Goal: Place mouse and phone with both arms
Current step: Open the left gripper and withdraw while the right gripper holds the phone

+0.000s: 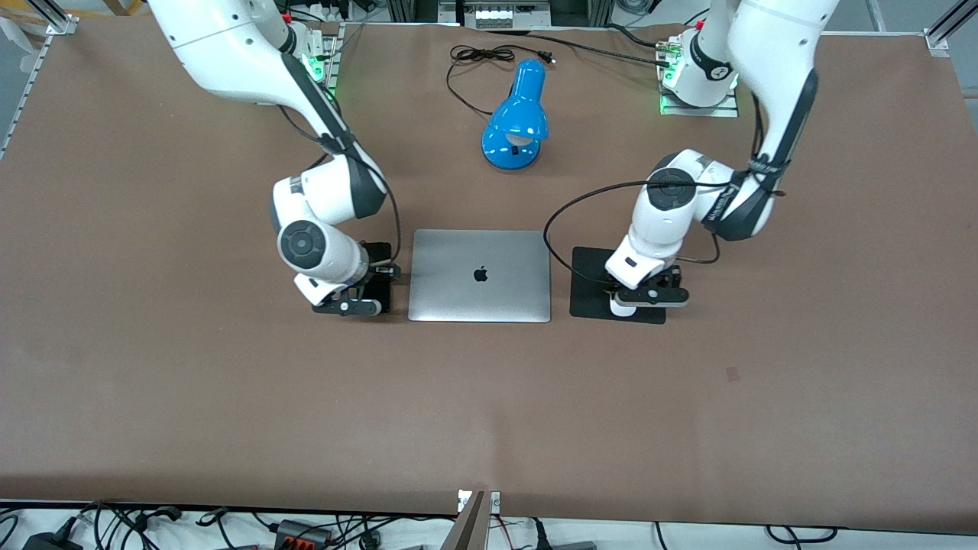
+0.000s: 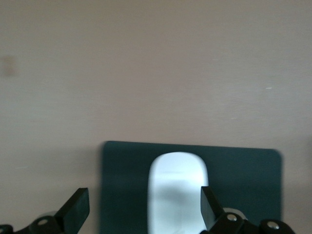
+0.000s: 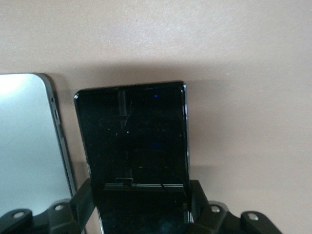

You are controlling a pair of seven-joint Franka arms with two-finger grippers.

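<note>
On the brown counter (image 1: pixel 153 367), a closed silver laptop (image 1: pixel 480 276) lies in the middle, with a blue desk lamp (image 1: pixel 518 119) farther from the front camera than it. Beside the laptop toward the left arm's end lies a black mouse pad (image 1: pixel 592 286), and the white mouse (image 2: pixel 176 190) rests on that pad. The left pincer (image 1: pixel 651 299) is down low over the mouse; in the left wrist view its two black fingers (image 2: pixel 77 210) stand wide, one to each side of the mouse, with one finger near the mouse's edge and the other well apart from it, so nothing is gripped. Beside the laptop toward the right arm's end, the black phone (image 3: pixel 132 131) is held a little above the counter, just beside the laptop's edge and not touching it in the right wrist view. The right pincer (image 1: pixel 357 296) is low at the phone; its fingers (image 3: pixel 197 202) sit at the two long sides of the phone's end closest to the wrist camera, gripping it.
</note>
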